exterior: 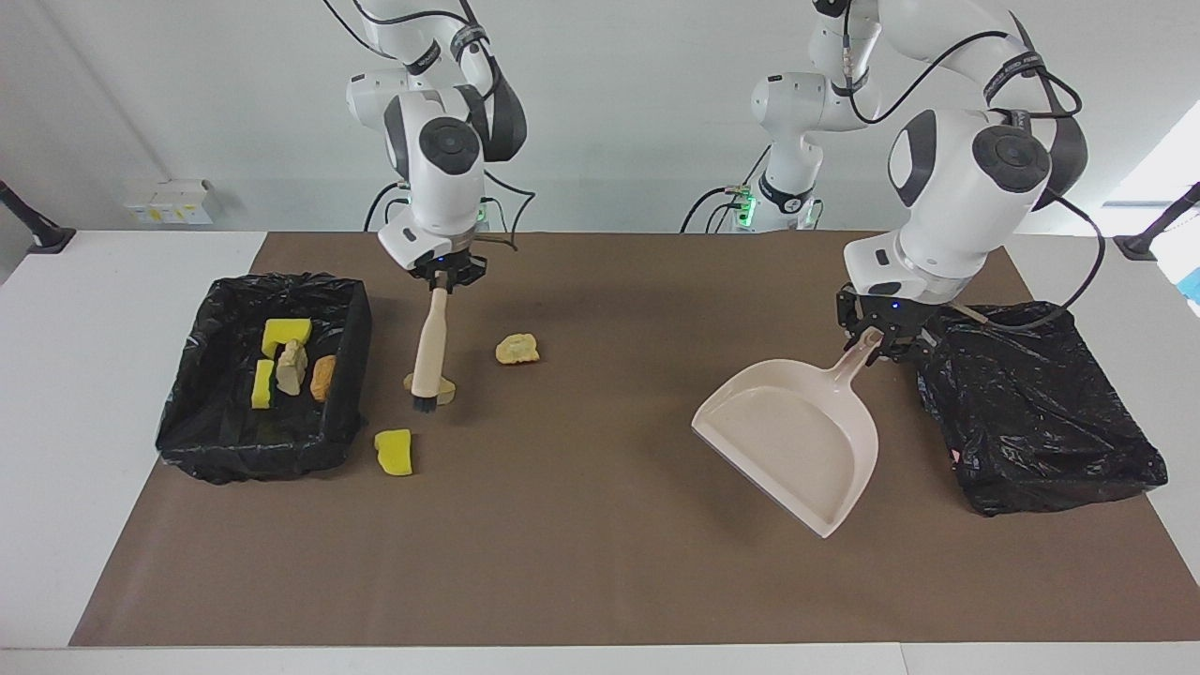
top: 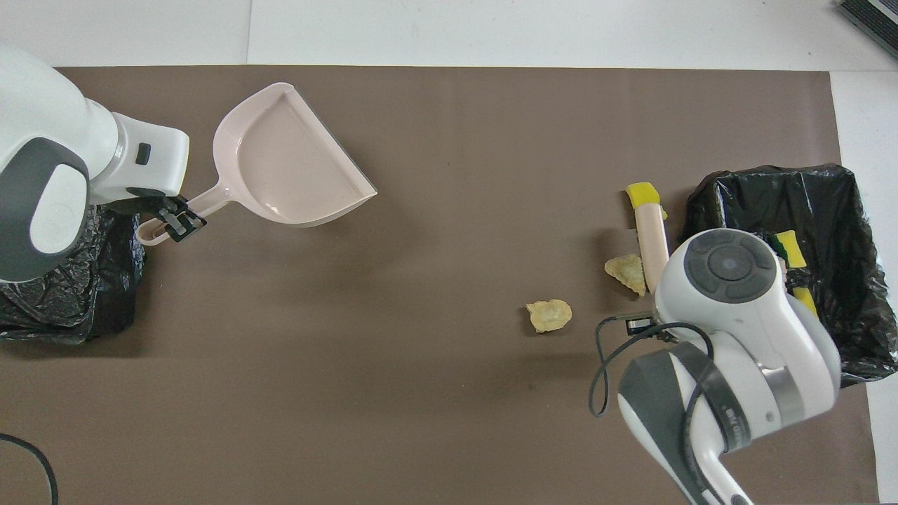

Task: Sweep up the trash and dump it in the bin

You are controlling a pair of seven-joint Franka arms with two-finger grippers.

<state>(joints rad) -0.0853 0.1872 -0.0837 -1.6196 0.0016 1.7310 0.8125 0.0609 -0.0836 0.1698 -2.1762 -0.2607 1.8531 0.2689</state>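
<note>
No writing is readable. On the worktop (exterior: 600, 600), the open bin (exterior: 352, 375) holds four trash scraps (exterior: 291, 366); three lie beside it. The left gripper (exterior: 879, 334) has its jaws clamped on the dustpan (exterior: 797, 441), the right gripper (exterior: 442, 278) on the brush (exterior: 431, 352).

**Around the edges of the job**

A brown mat (exterior: 600, 581) covers most of the white table (exterior: 94, 375). At the left arm's end sits a box wrapped in black plastic (exterior: 1041, 412). Black stands (exterior: 33, 230) are fixed at the table's corners nearest the robots.
</note>
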